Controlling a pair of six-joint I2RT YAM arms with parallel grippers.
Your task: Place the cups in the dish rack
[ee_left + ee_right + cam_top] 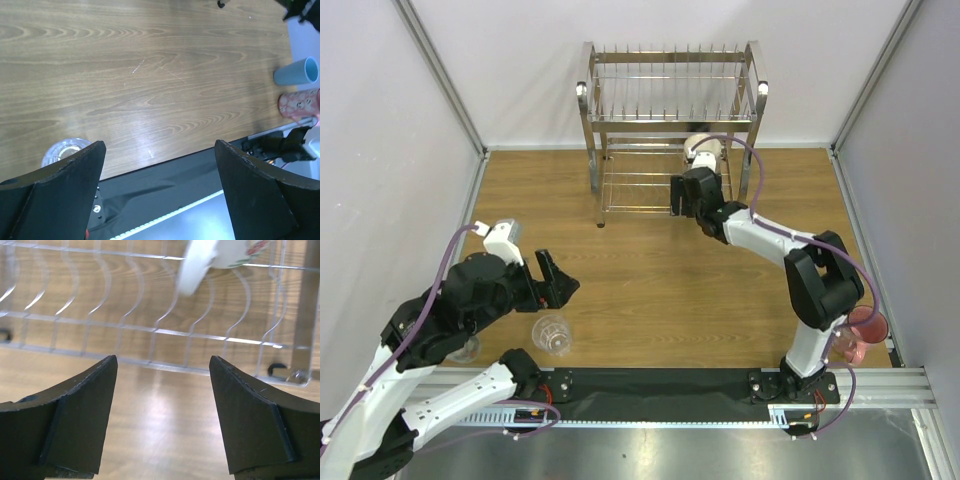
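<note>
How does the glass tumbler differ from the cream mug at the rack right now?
The glass tumbler is clear; the cream mug is opaque. The tumbler stands on the table near the left end effector; the mug rests on the lower tier of the dish rack, just beyond the right end effector. Shared: neither is gripped, and both end effectors are open.

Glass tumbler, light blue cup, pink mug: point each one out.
clear glass tumbler (pixel 552 335), top external view, on its base seen through the open top.
light blue cup (pixel 294 73), left wrist view, on its side wall.
pink mug (pixel 298 103), left wrist view, on its patterned side wall.
</note>
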